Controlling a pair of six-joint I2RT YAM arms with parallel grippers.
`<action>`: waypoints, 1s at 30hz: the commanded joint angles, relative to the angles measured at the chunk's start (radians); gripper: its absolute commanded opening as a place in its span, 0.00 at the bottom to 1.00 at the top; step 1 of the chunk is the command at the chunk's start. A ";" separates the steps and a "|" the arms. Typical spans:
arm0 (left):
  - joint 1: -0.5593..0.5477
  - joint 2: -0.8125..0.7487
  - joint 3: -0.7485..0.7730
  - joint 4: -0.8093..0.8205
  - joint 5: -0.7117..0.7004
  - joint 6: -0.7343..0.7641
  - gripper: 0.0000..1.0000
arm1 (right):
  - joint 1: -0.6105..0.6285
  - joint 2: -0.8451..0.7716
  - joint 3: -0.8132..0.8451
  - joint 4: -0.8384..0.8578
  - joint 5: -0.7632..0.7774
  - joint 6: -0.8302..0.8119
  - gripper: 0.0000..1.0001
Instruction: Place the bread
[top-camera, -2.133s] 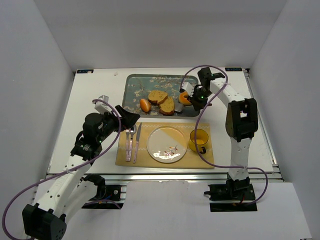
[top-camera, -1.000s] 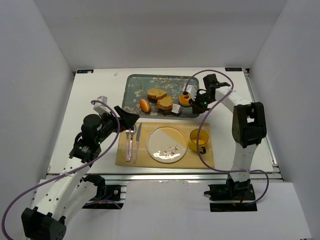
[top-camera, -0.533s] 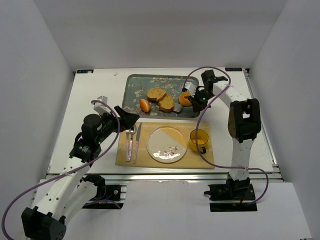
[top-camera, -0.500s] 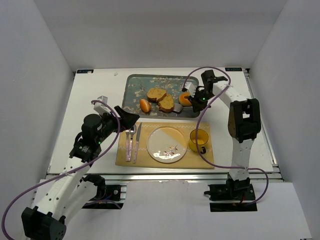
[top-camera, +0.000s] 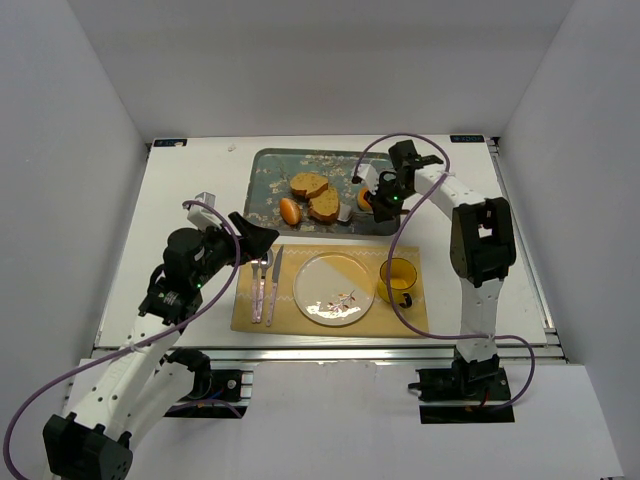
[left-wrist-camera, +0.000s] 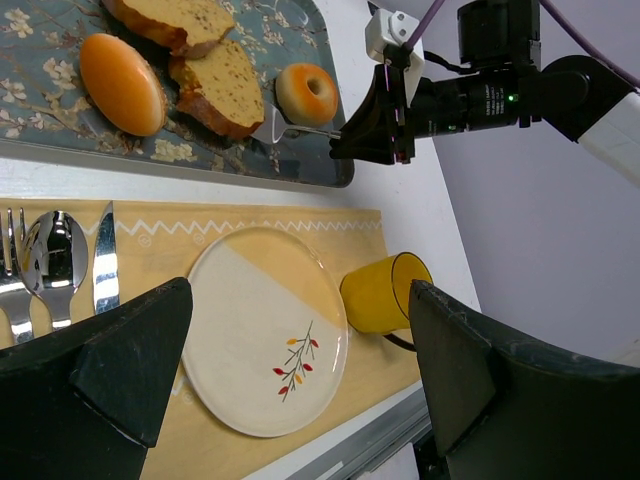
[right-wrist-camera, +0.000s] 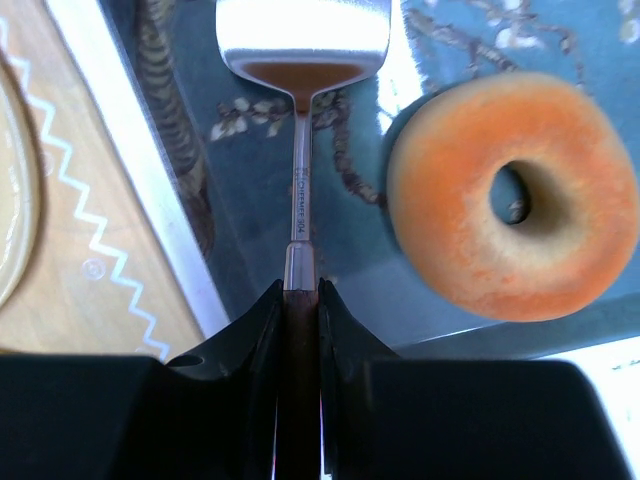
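Two slices of brown bread lie on the patterned tray (top-camera: 262, 190): one slice (top-camera: 308, 185) at the back, one slice (top-camera: 324, 206) in front, overlapping; both show in the left wrist view (left-wrist-camera: 225, 85). My right gripper (top-camera: 378, 197) is shut on the handle of a metal spatula (right-wrist-camera: 303, 40), seen in its own view (right-wrist-camera: 300, 298). The spatula blade (left-wrist-camera: 270, 125) lies flat on the tray with its front edge against the front slice's right corner. My left gripper (top-camera: 250, 238) is open and empty, above the placemat's left end.
An orange oval roll (top-camera: 290, 210) lies left of the slices, and a ring doughnut (right-wrist-camera: 515, 195) lies beside the spatula handle. On the placemat (top-camera: 410, 320) are a white plate (top-camera: 333, 288), a yellow cup (top-camera: 397, 281), a fork, a spoon and a knife (top-camera: 274, 283).
My right gripper has swung back left over the tray with the spatula, after moving out to the right. Both bread slices have shifted slightly left. The left arm has not moved.
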 joint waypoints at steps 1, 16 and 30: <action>0.007 -0.023 0.021 -0.010 -0.020 -0.001 0.98 | -0.004 -0.006 -0.012 0.092 -0.011 0.025 0.00; 0.007 -0.020 0.021 -0.001 -0.011 -0.006 0.98 | -0.005 -0.201 -0.329 0.359 -0.008 -0.017 0.00; 0.007 -0.031 0.020 -0.006 -0.016 -0.009 0.98 | -0.005 -0.146 -0.228 0.292 0.057 0.103 0.00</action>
